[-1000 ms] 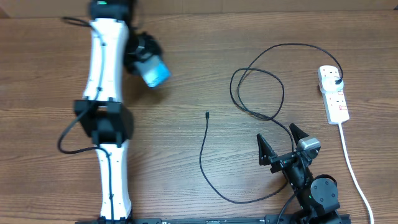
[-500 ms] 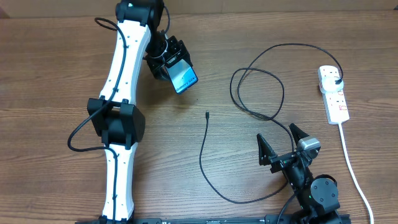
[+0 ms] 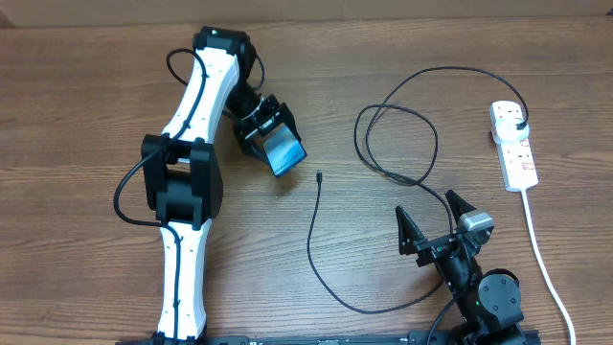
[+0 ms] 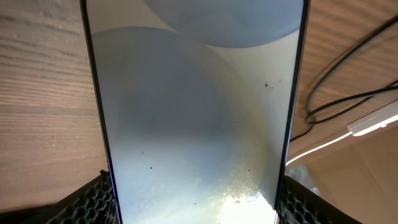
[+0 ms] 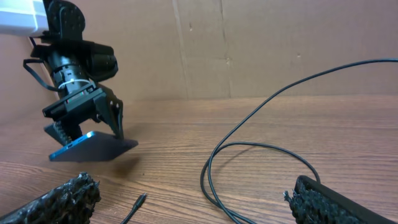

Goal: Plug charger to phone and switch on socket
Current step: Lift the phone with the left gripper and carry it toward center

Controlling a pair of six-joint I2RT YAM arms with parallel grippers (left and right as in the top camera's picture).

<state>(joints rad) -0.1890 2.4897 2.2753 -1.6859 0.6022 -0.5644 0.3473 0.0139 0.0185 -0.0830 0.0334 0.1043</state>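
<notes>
the phone (image 3: 283,152) sits in the left end effector (image 3: 266,136), above the desk (image 3: 77,115). the charger (image 3: 402,134) tip lies just beside it; the socket (image 3: 512,144) well beyond, past the right end effector (image 3: 433,222).

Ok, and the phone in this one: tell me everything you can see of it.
The phone is a slim rectangular slab with dark edges and a lit blue screen, facing up in the overhead view. The left end effector grips it by its long sides, and the right wrist view shows it held clear of the wooden table, tilted. It hangs left of the charger's loose connector tip. Nothing is plugged in.
</notes>
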